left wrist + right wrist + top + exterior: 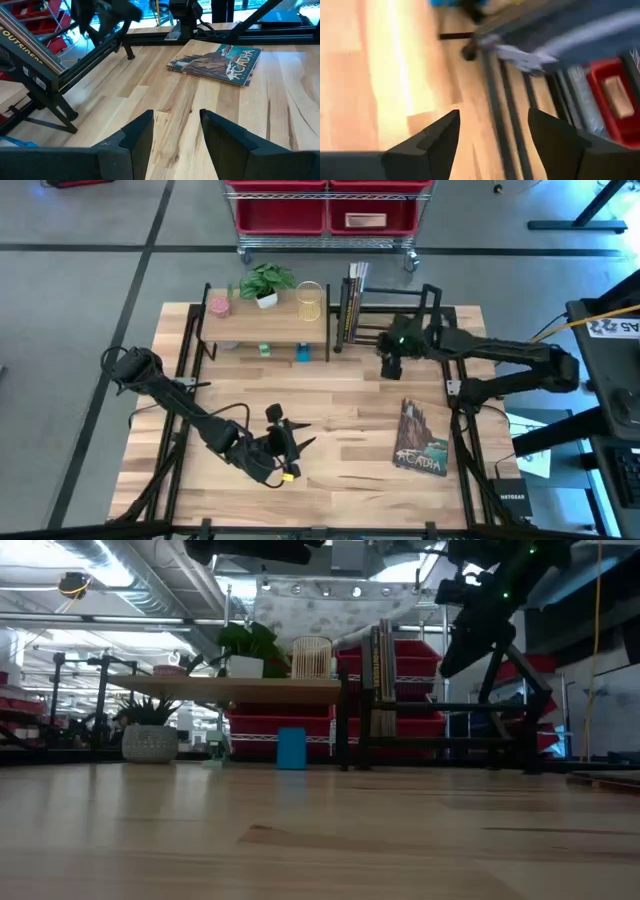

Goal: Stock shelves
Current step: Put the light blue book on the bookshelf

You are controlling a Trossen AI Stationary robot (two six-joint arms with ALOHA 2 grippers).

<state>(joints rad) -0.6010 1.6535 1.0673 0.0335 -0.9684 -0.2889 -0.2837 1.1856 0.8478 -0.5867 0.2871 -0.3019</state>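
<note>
The wood-topped shelf [280,328] stands at the table's far left, carrying a potted plant [266,283], a pink item [219,305] and a yellow wire cup [311,301]. To its right stands the black book rack [425,308], with several books [352,300] upright at its left end. A picture book [422,438] lies flat on the table at the near right. My right gripper [390,366] hovers open just in front of the rack, holding nothing. Near the front edge, left of centre, my left gripper [303,436] is open and empty, its fingers pointing at the flat book [220,60].
Small blue [302,353] and green [264,349] items sit under the wood shelf. A wheeled cart with red bins [325,215] stands beyond the far edge. Bare wood lies between the two grippers in the table's middle [340,395].
</note>
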